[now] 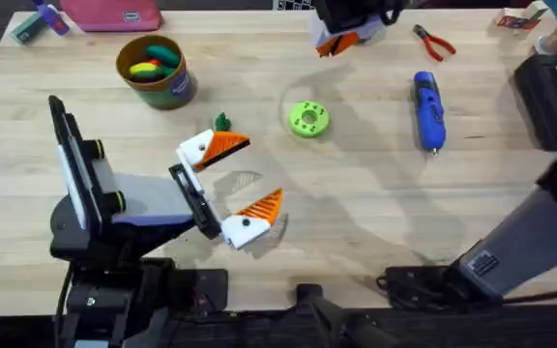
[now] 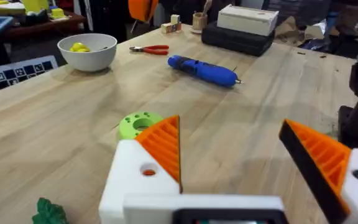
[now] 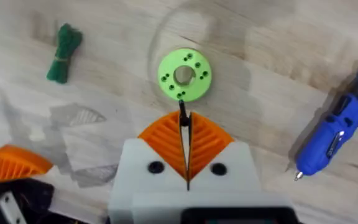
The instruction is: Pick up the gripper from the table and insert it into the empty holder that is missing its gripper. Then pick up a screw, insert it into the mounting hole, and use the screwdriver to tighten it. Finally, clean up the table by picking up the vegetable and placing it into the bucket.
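— Two grippers, operator — how did you have them?
— Your left gripper (image 1: 238, 187) stood spread wide at lower centre of the overhead frame; your right gripper (image 3: 184, 124) was pinched on a thin dark screw (image 3: 183, 109), above the green disc (image 3: 184, 75).
— And the rest?
— The screwdriver (image 1: 428, 109) lay upper right, the vegetable (image 1: 222, 122) beside the left fingers, the bucket (image 1: 156, 72) upper left.
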You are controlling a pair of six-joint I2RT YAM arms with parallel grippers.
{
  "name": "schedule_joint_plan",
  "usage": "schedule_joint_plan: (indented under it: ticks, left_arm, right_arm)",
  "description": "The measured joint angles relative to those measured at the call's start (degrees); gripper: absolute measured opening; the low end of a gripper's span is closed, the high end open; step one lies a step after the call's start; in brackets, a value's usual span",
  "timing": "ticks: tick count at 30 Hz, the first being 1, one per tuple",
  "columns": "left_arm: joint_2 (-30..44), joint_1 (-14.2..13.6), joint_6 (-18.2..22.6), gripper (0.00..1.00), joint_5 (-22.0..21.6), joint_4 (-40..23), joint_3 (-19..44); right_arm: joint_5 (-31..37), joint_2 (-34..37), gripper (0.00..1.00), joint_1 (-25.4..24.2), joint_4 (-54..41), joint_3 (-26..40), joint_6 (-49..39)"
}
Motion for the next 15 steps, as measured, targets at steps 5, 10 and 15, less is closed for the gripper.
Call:
schedule_joint_plan:
  ticks: [5,10,15]
  left_arm:
    - [0.0,0.0,0.0,0.985,0.0,0.01,0.0]
    - [0.0,0.0,0.0,0.985,-0.01,-0.01,0.0]
    - [0.0,0.0,0.0,0.985,-0.01,-0.01,0.0]
  right_arm:
    - [-1.32,-2.57,0.006,4.35,-0.8,1.17,-5.86]
    - [-1.99,-2.74,0.006,12.44,-3.74,4.75,-11.96]
    - [-2.46,-2.74,0.005,19.32,-5.78,5.11,-18.07]
